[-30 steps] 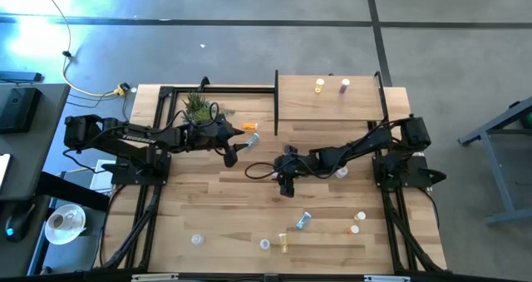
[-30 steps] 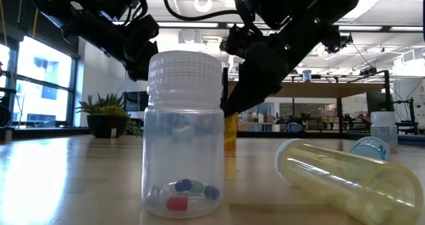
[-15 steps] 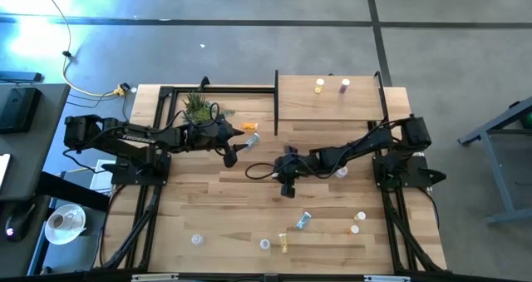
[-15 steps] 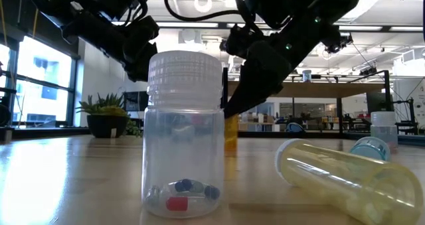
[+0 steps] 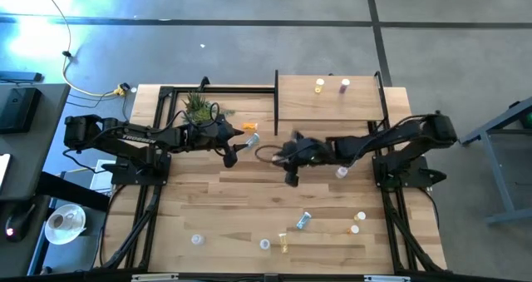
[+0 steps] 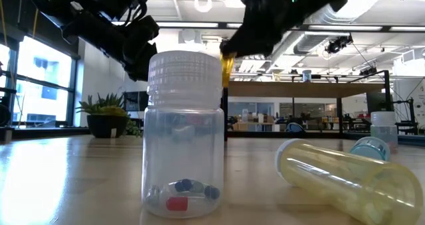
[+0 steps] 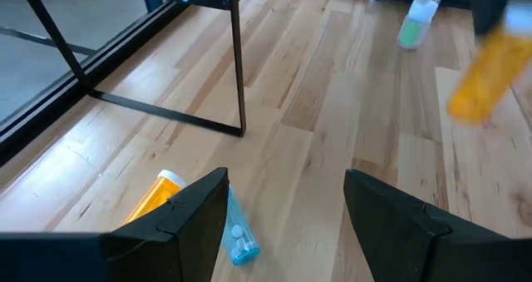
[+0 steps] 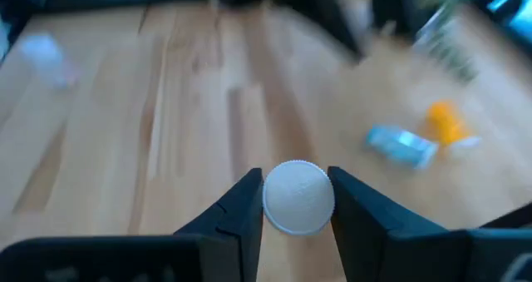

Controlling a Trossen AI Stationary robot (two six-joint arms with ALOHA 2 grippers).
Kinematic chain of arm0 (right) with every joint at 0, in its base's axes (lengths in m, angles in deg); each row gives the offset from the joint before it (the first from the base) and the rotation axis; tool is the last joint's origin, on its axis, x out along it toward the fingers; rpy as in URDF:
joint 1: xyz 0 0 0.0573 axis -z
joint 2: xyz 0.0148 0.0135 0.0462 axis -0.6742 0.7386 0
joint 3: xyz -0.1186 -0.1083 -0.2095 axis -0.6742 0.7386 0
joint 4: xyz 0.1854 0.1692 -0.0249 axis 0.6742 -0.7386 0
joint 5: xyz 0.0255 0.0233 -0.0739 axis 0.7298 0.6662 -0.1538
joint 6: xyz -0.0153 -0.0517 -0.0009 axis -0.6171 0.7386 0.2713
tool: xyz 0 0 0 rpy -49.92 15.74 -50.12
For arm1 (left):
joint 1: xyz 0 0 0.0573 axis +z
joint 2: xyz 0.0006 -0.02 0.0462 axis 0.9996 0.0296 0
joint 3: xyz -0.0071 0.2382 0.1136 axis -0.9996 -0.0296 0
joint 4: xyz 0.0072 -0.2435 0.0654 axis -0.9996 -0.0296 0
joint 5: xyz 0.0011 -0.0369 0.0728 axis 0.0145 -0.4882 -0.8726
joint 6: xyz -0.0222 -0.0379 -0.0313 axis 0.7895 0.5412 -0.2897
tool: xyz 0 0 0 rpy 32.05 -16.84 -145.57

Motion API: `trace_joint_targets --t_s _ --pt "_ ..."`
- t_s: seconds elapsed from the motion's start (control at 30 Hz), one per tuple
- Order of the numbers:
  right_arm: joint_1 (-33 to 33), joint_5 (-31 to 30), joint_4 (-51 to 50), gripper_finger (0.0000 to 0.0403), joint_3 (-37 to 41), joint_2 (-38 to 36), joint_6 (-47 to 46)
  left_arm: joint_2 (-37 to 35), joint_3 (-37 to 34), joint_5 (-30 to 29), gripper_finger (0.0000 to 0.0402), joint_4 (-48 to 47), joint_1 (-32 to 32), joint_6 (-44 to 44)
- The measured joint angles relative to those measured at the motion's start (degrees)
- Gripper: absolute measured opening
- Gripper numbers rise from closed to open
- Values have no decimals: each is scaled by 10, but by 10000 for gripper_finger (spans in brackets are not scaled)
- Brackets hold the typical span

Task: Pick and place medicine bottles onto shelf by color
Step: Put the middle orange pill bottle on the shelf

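My right gripper (image 5: 291,175) hangs over the middle of the table, shut on a yellow medicine bottle (image 6: 227,70) with a white cap (image 8: 298,197); the left wrist view shows this yellow bottle (image 7: 486,74) in the air. My left gripper (image 5: 231,153) stands open at the left, above an orange bottle (image 7: 154,197) and a pale blue bottle (image 7: 237,232) that lie on their sides. The shelf (image 5: 328,111) at the far side bears a yellow bottle (image 5: 319,86) and a purplish bottle (image 5: 345,85), both upright. My right gripper pinches the yellow bottle at its white cap end (image 8: 298,224), one finger on either side of the cap. The fingers slant down from the table's right. The bottle hangs below the fingers, about upright, lifted clear of the table.
A potted plant (image 5: 198,106) stands at the far left. Several bottles are scattered near the front edge, among them a clear one with pills (image 6: 182,135) and a pale yellow one lying down (image 6: 345,178). A white bottle (image 5: 341,172) stands under the right arm.
My right gripper has gone up and a little toward the shelf, carrying the yellow bottle, which stood on the table and now hangs clear of it. My left arm has kept still.
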Motion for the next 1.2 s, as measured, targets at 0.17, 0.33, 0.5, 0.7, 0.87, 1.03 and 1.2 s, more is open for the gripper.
trace_joint_targets --t_s 0.17,0.33,0.5,0.7,0.87,1.03,1.2 --pt "25 -27 -5 105 0 -64 6 0 0 -3 229 0 0 0" --pt "62 -63 -18 105 0 -123 26 0 0 -5 229 9 0 -2" --pt "112 -91 -29 105 0 -173 37 0 0 -6 229 18 0 -18" --pt "179 -145 -71 105 0 -227 36 0 0 -13 229 19 0 -33" --pt "226 -185 -107 105 0 -263 35 0 0 -25 229 20 0 -50" --pt "264 -226 -144 105 0 -291 35 0 0 -29 229 21 0 -50" --pt "295 -252 -183 105 0 -313 20 0 0 -30 229 22 0 -48"
